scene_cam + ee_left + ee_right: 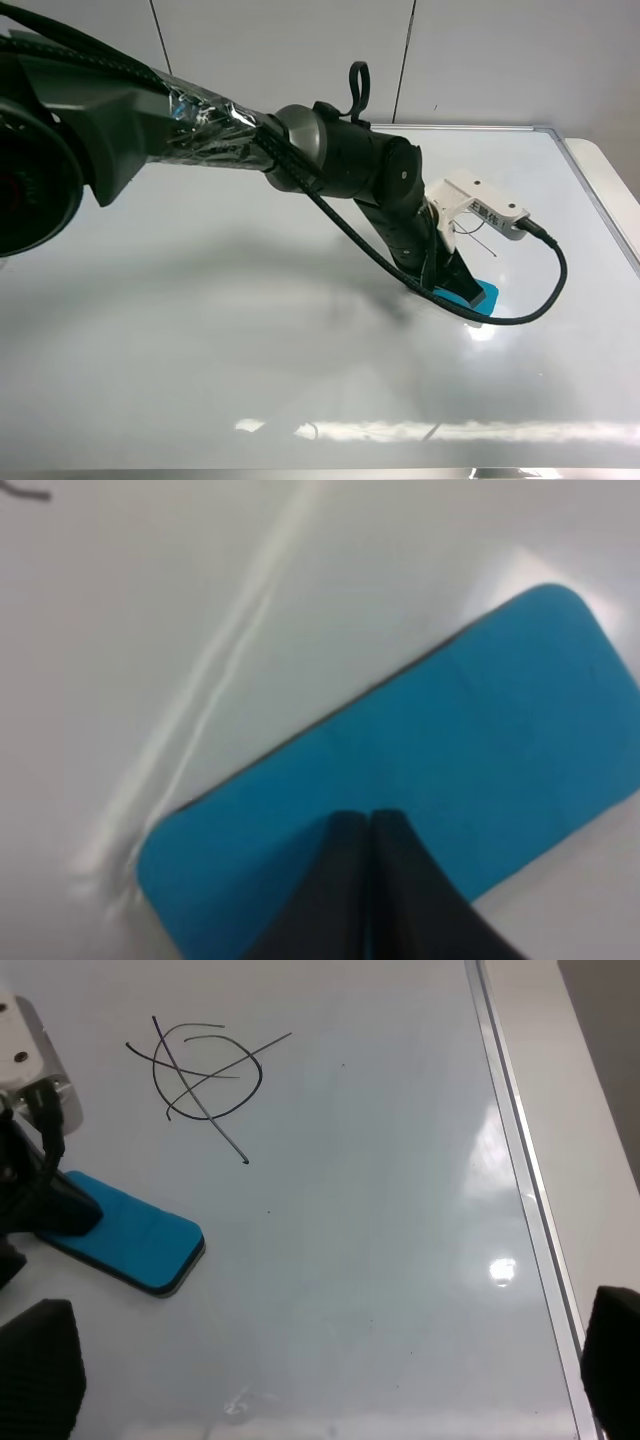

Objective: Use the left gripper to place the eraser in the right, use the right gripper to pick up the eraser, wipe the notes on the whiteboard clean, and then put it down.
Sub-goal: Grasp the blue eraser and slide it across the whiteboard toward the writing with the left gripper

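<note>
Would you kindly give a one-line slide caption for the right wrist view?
Left gripper, fingers shut, tips at the teal eraser lying flat on the whiteboard, near the unwiped notes.

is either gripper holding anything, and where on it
Nothing is gripped. The left gripper is shut, its tips together over the top face of the eraser near its middle, not around it. The right gripper is open and empty.

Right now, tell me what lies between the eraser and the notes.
Nothing: in the right wrist view, only bare whiteboard separates the eraser from the notes.
</note>
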Tool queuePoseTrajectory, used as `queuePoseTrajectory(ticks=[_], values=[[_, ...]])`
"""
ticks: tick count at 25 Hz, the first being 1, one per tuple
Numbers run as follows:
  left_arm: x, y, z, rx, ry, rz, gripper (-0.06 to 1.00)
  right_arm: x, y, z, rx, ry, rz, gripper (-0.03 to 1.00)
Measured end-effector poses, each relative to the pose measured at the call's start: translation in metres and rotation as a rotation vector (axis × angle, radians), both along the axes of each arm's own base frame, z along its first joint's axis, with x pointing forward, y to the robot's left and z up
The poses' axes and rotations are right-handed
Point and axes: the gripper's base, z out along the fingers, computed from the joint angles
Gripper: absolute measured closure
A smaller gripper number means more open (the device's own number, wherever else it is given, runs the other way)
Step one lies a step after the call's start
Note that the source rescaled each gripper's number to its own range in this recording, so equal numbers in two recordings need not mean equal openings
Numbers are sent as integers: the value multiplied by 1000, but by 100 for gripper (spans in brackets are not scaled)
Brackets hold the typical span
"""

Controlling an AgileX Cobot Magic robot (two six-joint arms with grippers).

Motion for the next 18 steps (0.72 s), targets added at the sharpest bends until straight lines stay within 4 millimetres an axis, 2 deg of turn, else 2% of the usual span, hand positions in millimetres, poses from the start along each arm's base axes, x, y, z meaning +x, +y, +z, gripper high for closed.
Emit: queuePoseTrajectory(ticks=[5,18], values=[[-1,-13,0,-19,-17,-19,94,0,0,0,0,0,0,-3],[-1,-19,14,27,32,-71,94,0,0,0,0,0,0,-3]])
